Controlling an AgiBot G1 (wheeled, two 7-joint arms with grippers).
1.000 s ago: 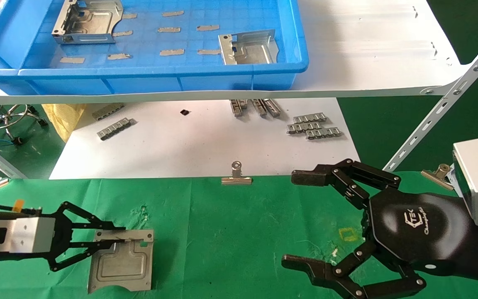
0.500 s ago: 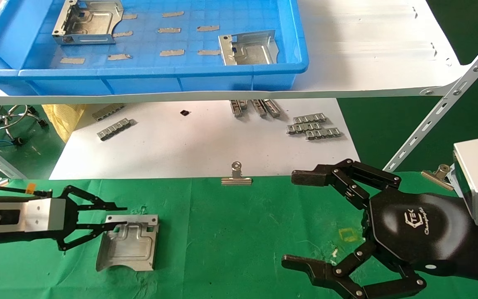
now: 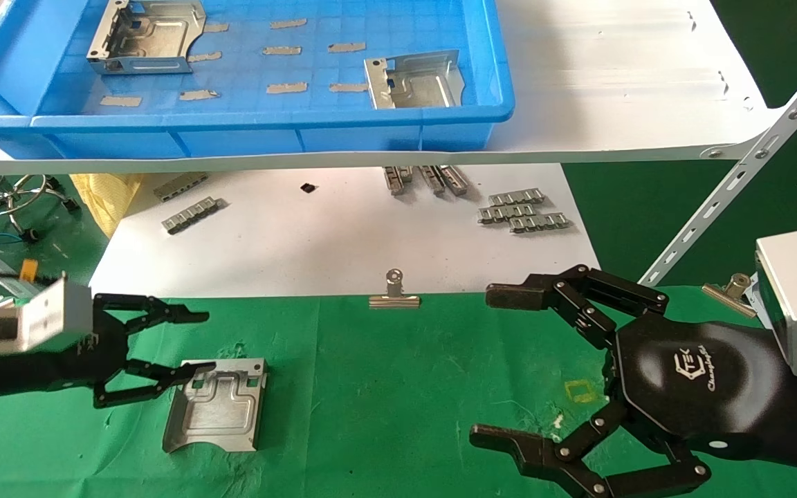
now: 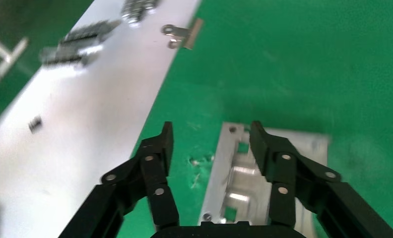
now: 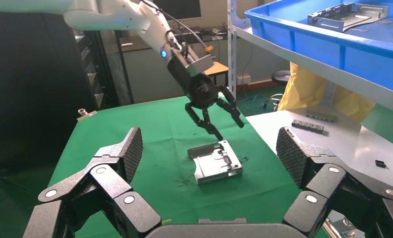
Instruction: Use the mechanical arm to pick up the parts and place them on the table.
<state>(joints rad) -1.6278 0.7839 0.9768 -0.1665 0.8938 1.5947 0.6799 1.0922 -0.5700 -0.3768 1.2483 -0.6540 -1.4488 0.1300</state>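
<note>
- One part [image 3: 215,413] lies flat on the green tabletop [image 3: 385,387], near-left, with nothing gripping it. In the right wrist view it sits clear of the claw above it.
- The left pincer [image 3: 187,342] hangs just above the part's left far corner. Its fingers are partly open and hold nothing.
- In the head view one fingertip overlaps the part's far edge, and whether it touches cannot be told. The left wrist view shows one finger [image 4: 157,158] over bare cloth and the other over the plate [image 4: 264,173].
- The right pincer [image 3: 502,366] is parked at the near right over the tabletop, claws wide open and empty.
- Two more parts are in the blue bin [image 3: 267,128] on the far shelf. One part [image 3: 144,36] is far left and the other part [image 3: 414,79] is by the bin's right near corner.
- Step in hand, as I judge it: the release of this part looks done, so one of three is delivered.
- The next move likely calls for lifting the left pincer straight clear, so it does not drag the plate.
- It would then have to reach up and over the bin's near wall to a remaining part.
- The upturned flange looks like the best thing to pinch, since a flat plate offers little else.
- The shelf edge [image 3: 578,149] overhangs the path, so the arm needs height before moving far.
</note>
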